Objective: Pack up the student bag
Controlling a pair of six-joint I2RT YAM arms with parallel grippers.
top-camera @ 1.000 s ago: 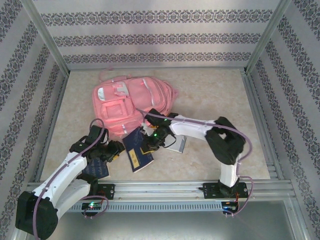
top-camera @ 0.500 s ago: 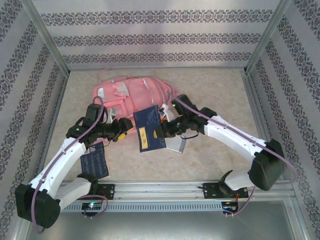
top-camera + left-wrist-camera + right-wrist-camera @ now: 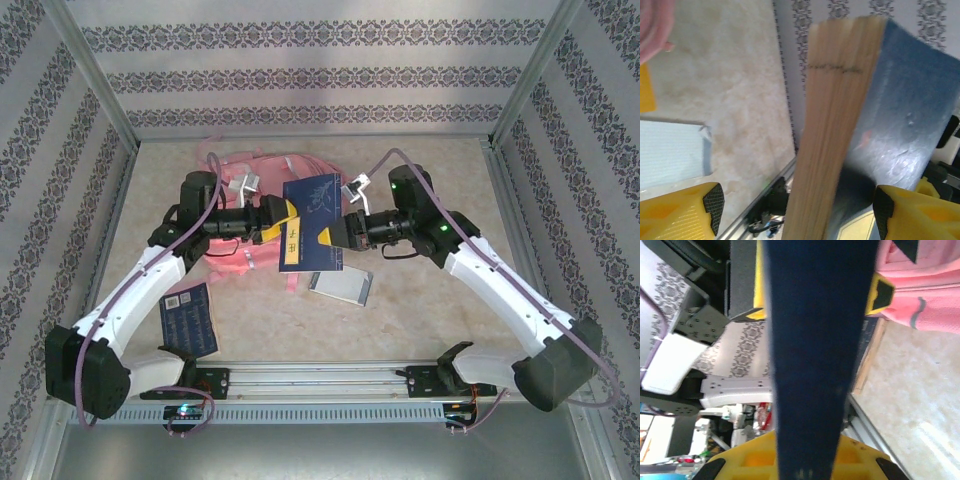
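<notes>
Left tool (image 3: pixel 797 204) loosely straddles blue book (image 3: pixel 900 125) page edge.

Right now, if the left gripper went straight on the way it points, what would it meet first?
Probably the blue book, which the right gripper holds; its page edge sits between the open fingers of the left gripper. Depth is unclear.

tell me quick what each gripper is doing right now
left gripper: open, jaws either side of the blue book, not clamped on it.
right gripper: shut on the blue book, holding it off the table.
</notes>
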